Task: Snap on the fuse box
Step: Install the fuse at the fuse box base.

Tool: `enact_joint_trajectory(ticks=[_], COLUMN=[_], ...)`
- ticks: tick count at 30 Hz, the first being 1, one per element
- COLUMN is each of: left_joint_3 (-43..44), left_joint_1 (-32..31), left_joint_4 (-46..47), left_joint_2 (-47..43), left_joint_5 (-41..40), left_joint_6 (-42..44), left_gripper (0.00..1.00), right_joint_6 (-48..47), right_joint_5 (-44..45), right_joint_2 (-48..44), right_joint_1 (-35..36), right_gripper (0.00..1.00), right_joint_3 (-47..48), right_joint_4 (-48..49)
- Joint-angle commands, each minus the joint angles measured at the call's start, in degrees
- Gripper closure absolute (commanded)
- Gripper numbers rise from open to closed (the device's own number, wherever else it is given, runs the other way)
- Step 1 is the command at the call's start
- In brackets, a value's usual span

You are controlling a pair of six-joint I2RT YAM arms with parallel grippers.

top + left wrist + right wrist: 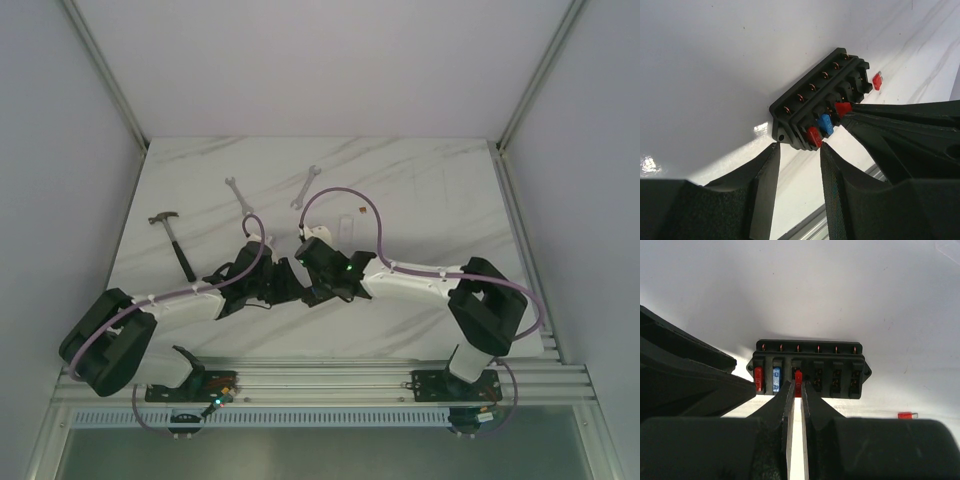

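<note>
- Table [420,190]: white marble-look top, everything sits on it.
- My two arms reach in from the near edge and meet near the middle of the table; purple cables run along both.
- My left end effector [799,150]: fingers set moderately apart, tips at one short end of the fuse box. The box corner lies just past the tips. Can't tell whether either pad touches it.
- My right end effector [798,387]: fingers nearly together, only a thin slit between them, tips pinching the third fuse right at the box's front face.
- Hammer [178,240]: flat on the table, left of my left arm, head toward the far side.
- Two wrenches [238,195] [305,187]: flat, beyond both end effectors, apart from each other.
- Fuse box [835,367]: black, flat on the table, between my two end effectors, row of six slots, copper contacts along the far edge. Mostly hidden by the arms in the top view.
- Clear cover [345,227]: lying on the table just beyond my right wrist, apart from the box.
- Third fuse [798,377]: red, in the third slot from the end nearest my left end effector.
- Red fuse [758,378] and blue fuse [776,379]: in the first two slots; remaining three slots hold none.
- Loose red fuse [907,415]: on the table near the box's other end, not touching it.
</note>
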Motion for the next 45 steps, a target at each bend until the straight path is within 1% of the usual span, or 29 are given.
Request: enact_joint_trajectory(ticks=[1,24,37,42,43,45], left_joint_3=[-0.7,-0.7,-1.5,-1.9,-1.9,-2.0], left_joint_1=[0.3,0.4,0.8,0.8,0.8,0.8], left_joint_4=[1.1,1.1,1.1,1.1,1.1,1.1], left_joint_2=[0.7,2.3,2.9,2.9,4.7,5.1], left_joint_5=[0.8,0.7,-0.3,-0.6,-0.6,-0.7], left_joint_6=[-0.5,-0.8,-1.6,-1.6,-1.6,-1.6], left_gripper=[0.53,0.63,0.67,0.68,0.68,0.68], right_joint_6=[0.9,1.1,1.3,0.8,0.7,0.4], right_joint_5=[1.9,1.9,3.7,2.2,2.0,1.8], right_joint_2=[1.2,3.4,4.4,4.9,5.1,5.8], right_joint_1=[0.5,1.4,1.6,1.6,1.7,1.7], right_gripper=[1.00,1.00,1.00,1.00,1.00,1.00], right_joint_3=[1.4,-0.5,-2.8,-3.3,-3.3,-3.2], right_joint_4=[1.1,1.4,-1.4,-1.7,-1.9,-2.5])
